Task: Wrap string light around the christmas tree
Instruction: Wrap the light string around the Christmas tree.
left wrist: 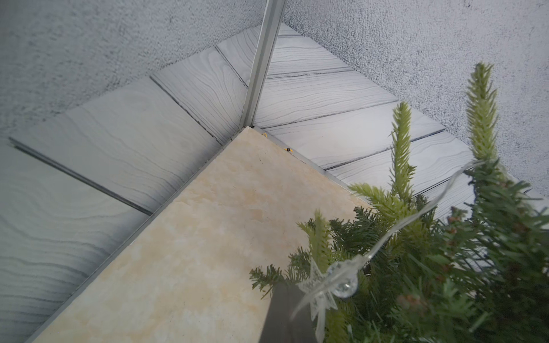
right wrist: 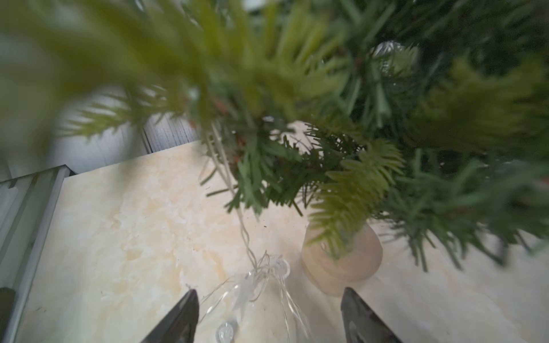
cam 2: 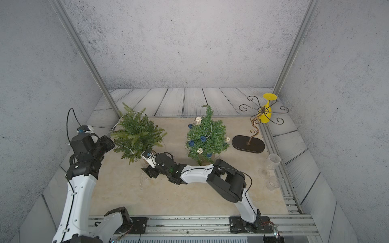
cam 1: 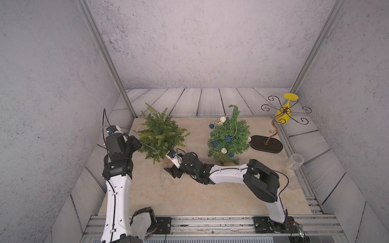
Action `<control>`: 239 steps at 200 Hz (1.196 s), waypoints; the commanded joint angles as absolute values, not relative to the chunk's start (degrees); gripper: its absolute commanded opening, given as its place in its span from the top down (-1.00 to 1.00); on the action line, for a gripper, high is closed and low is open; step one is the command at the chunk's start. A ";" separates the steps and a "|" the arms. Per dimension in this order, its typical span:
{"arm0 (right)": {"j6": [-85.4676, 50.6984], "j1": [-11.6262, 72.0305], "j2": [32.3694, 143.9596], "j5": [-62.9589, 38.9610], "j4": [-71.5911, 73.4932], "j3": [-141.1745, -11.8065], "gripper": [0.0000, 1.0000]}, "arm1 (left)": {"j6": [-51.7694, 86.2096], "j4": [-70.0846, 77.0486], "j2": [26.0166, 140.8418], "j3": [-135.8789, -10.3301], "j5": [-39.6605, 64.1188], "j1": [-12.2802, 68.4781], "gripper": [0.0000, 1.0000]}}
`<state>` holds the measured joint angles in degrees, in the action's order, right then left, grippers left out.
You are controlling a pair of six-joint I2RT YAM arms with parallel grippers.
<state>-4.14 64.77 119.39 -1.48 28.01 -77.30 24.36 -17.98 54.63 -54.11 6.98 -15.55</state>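
Observation:
The christmas tree (cam 1: 161, 134) (cam 2: 136, 132) stands at the back left of the beige table on a small wooden base (right wrist: 341, 267). A clear string light (left wrist: 416, 216) loops through its branches. My left gripper (cam 1: 136, 144) (cam 2: 109, 143) (left wrist: 292, 311) is at the tree's left side, shut on the string light beside a star bulb (left wrist: 319, 285). My right gripper (cam 1: 171, 171) (cam 2: 149, 171) (right wrist: 269, 292) is low over the table in front of the base, open. A loose bundle of the string light (right wrist: 261, 276) (cam 1: 163, 178) lies between its fingers (right wrist: 190, 303), untouched.
A second tree (cam 1: 228, 136) with blue and white balls stands to the right. To the right of it is a black oval stand (cam 1: 266, 144) with a curly wire rack and a hanging yellow glass (cam 1: 284, 111). Clear glasses (cam 1: 294, 162) sit at the right edge. A corner post (left wrist: 261, 68) rises behind the left tree.

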 commanded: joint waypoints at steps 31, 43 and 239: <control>-6.46 64.88 126.74 3.58 35.46 -83.53 -0.31 | 24.93 -15.95 53.78 -52.59 8.61 -16.17 1.00; -6.33 64.89 127.40 4.41 37.13 -84.16 -0.21 | 25.05 -15.65 54.00 -52.33 9.04 -16.19 1.00; 0.36 66.71 100.05 2.65 25.34 -68.07 1.00 | 30.37 -11.25 54.94 -49.63 12.57 -16.26 1.00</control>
<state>-1.48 65.01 104.66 4.64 29.95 -67.75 29.45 -12.19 54.83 -48.27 12.10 -15.64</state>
